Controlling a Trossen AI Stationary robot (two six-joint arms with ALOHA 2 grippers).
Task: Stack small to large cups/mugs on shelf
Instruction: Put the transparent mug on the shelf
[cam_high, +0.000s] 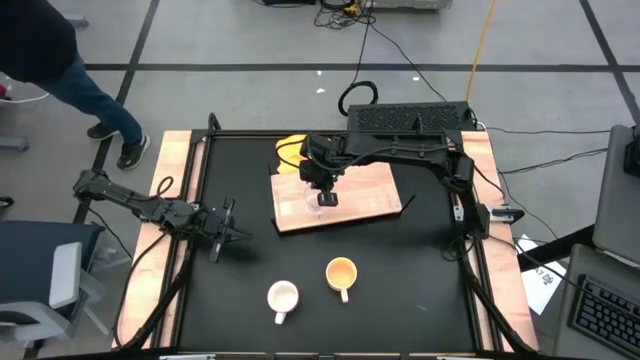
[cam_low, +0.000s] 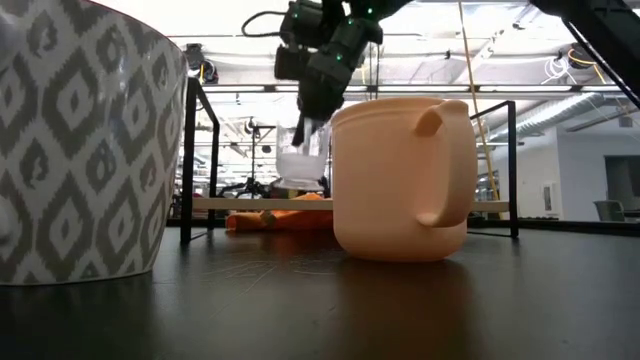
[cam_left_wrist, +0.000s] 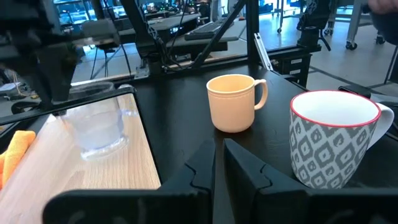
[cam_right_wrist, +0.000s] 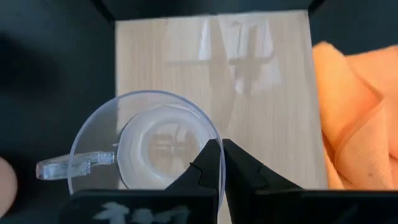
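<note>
**right gripper pinching glass cup over the board**

right gripper (cam_high: 327, 198) is just above centre of the high view, over the wooden board (cam_high: 370, 190). fingers pressed together on the rim of the clear glass cup (cam_right_wrist: 146, 146); right wrist view shows the rim caught between the two fingertips, cup handle sticking out sideways. low view has the cup (cam_low: 300, 165) hanging under the gripper (cam_low: 303, 130); can't tell if its base touches the board.

yellow-orange mug (cam_high: 341, 274) sits lower centre of the high view on the black table (cam_high: 420, 290), white patterned mug (cam_high: 283, 297) just left of it, apart. orange cloth (cam_high: 289, 154) pokes out at the board's upper left edge.

left gripper (cam_high: 228, 236) waits left of centre, fingers nearly together with a thin gap, holding nothing.
</note>
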